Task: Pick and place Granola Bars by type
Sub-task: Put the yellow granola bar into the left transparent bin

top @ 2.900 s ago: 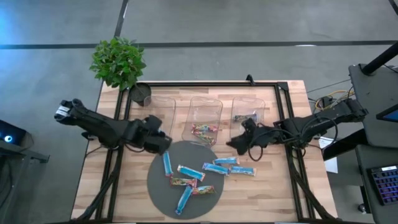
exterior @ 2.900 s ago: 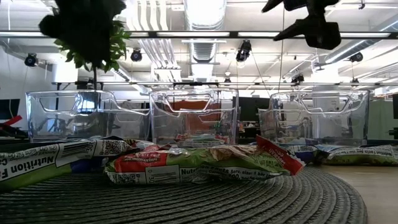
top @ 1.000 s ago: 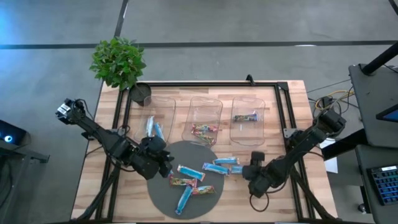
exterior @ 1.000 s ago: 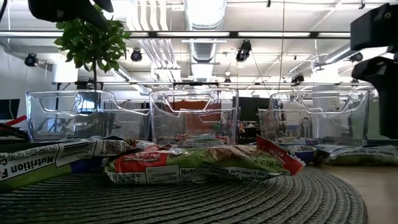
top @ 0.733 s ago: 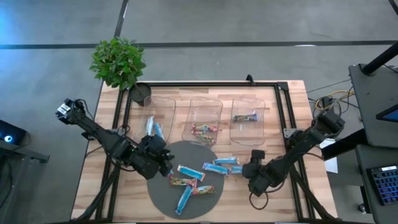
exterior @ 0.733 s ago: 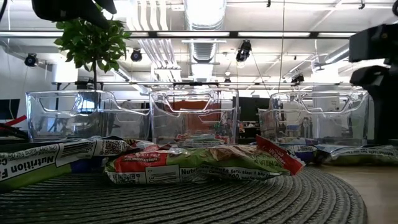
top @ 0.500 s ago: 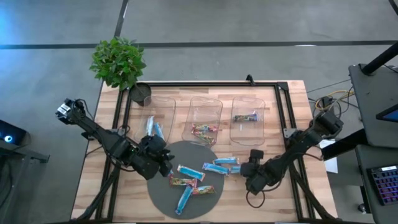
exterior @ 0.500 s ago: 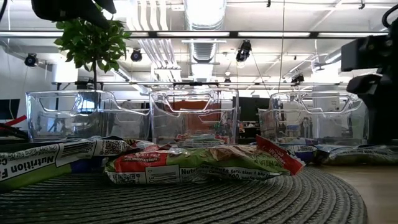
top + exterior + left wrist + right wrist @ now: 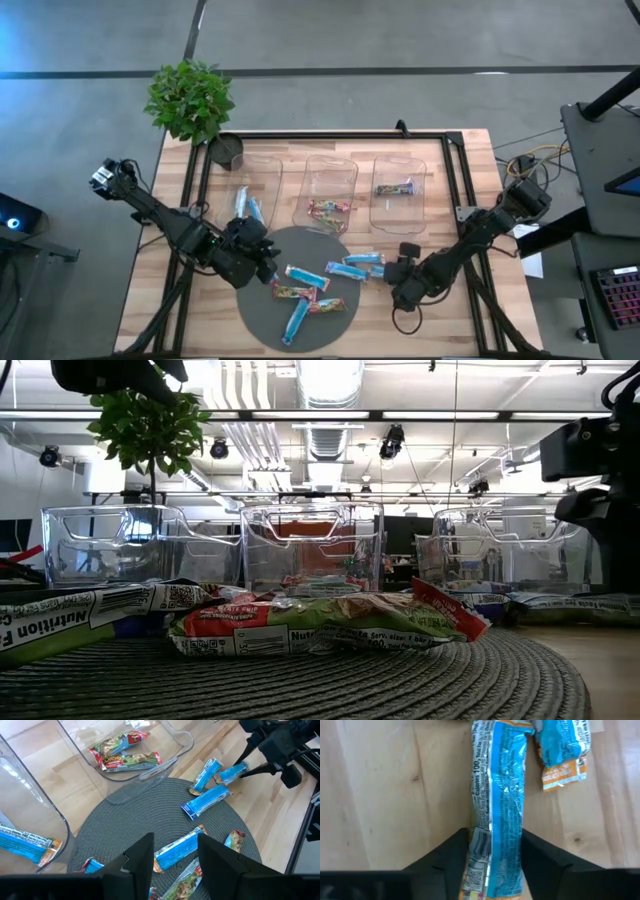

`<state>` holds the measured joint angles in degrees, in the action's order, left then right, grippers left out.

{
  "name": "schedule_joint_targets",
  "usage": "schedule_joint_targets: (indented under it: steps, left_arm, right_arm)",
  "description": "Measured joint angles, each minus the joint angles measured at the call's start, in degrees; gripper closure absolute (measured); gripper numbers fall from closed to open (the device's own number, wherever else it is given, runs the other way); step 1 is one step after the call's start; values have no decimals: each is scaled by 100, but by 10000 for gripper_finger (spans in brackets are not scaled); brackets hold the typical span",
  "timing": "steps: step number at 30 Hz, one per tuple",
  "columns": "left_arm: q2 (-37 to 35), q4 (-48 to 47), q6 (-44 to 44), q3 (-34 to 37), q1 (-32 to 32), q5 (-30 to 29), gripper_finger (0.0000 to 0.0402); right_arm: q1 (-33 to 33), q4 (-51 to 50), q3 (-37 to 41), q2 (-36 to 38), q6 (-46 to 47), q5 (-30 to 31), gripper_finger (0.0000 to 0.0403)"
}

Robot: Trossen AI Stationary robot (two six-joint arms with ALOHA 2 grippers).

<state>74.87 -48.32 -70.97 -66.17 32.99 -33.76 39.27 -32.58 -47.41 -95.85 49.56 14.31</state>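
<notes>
Several light blue granola bars [image 9: 348, 270] and multicoloured ones [image 9: 292, 292] lie flat on a round grey mat [image 9: 262, 310]. One blue bar [image 9: 500, 785] lies on the wood at the mat's right edge. My right gripper [image 9: 495, 834] is low over this bar and open, one finger on each long side, in line with its length. My left gripper [image 9: 175, 840] hovers open above the mat's left part [image 9: 262, 262], with a blue bar [image 9: 177, 851] below it. In the low view a multicoloured bar [image 9: 320, 622] lies in front. My right gripper comes at the blue bar's near end [image 9: 492, 845] from above, with its fingers [image 9: 455, 855] close beside the bar's two long edges. Whether they touch the wrapper I cannot tell. The bar lies flat on the table.
Three clear bins stand in a row beyond the mat: the left one [image 9: 262, 165] holds blue bars [image 9: 245, 207], the middle one [image 9: 330, 170] multicoloured bars [image 9: 328, 210], the right one [image 9: 400, 165] a darker bar [image 9: 395, 186]. A potted plant [image 9: 190, 100] stands at the far left corner.
My right gripper has come down and moved toward the near edge and slightly toward the table's right, closing in over the blue bar at the mat's right edge. The bars have stayed where they were.
</notes>
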Motion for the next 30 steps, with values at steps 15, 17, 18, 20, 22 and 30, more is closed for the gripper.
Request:
schedule_joint_targets:
  steps: [15, 17, 18, 20, 22, 30]
  left_arm:
    - [0, 795, -449, 0, -81, 57, 268]
    - [0, 1175, -522, 0, -235, 277, 268]
    - [0, 1449, -505, 4, -323, 406, 268]
    - [0, 2182, -231, 41, -494, 702, 268]
    - [0, 3068, 254, 100, -649, 1049, 268]
    - [3, 3625, 174, 238, -1148, 1286, 268]
  right_arm:
    - [-16, -1044, -1167, 754, -417, 469, 328]
    - [-142, -1057, -1481, 833, -698, 814, 325]
    - [-240, -1054, -1624, 833, -879, 910, 325]
    - [-486, -1056, -1905, 744, -1211, 1001, 327]
    - [-722, -1057, -2169, 657, -1574, 1015, 331]
    - [-1285, -991, -3034, 500, -2477, 1212, 331]
